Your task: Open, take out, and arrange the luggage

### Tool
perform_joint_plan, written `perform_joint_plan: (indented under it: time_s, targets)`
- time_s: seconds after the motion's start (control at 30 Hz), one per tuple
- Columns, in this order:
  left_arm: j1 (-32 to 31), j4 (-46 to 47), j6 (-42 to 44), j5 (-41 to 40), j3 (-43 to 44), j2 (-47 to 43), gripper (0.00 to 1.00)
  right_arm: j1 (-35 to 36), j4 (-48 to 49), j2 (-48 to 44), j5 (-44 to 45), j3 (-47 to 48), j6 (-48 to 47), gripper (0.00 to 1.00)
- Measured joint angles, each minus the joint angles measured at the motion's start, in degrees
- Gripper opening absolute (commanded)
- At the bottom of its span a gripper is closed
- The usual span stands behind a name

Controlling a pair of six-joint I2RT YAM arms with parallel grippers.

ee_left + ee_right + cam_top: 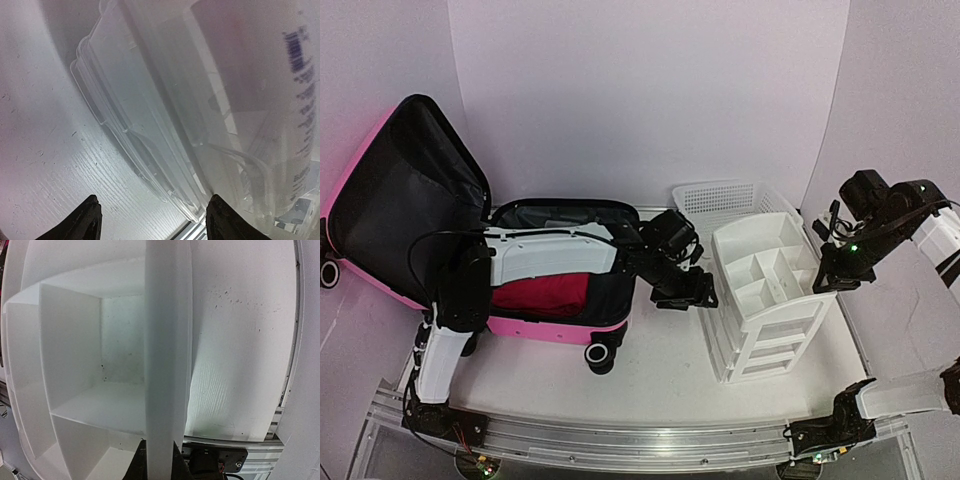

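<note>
Left arm stretched rightward, left hand (692, 292) spread wide, right arm folded, right hand (828, 283) pinched narrow

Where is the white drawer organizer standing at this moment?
In the top view, the drawer organizer stands right of centre, in front of the mesh basket, with the right gripper shut on its right wall.

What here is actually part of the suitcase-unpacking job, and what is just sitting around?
In the job: open pink suitcase; red cloth inside it; white organizer, its wall pinched by the right claw, with the open left claw beside it.
Just lying about, it seems: white mesh basket behind the organizer.
</note>
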Motion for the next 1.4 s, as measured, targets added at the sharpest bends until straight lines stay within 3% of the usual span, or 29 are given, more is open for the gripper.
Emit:
perform_joint_plan:
  time_s: [0.67,0.93,1.17,1.4]
  targets:
    - [0.57,-3.72,-5.38,-2.51,4.98,3.19,0.67,-0.04,0.0,0.0,0.42,0.0,0.26,0.0]
    - [-0.83,-11.82,1.49,-9.84,13.05,5.99,0.64,-0.04,0.02,0.0,0.39,0.0,0.26,0.0]
    - [-1.9,-22.21,7.82,-16.85,12.83,7.93,0.63,0.0,0.13,0.02,0.35,0.0,0.24,0.0]
    - [-1.88,-24.61,12.61,-17.49,9.18,6.34,0.72,0.0,0.15,0.02,0.37,-0.02,0.37,0.0]
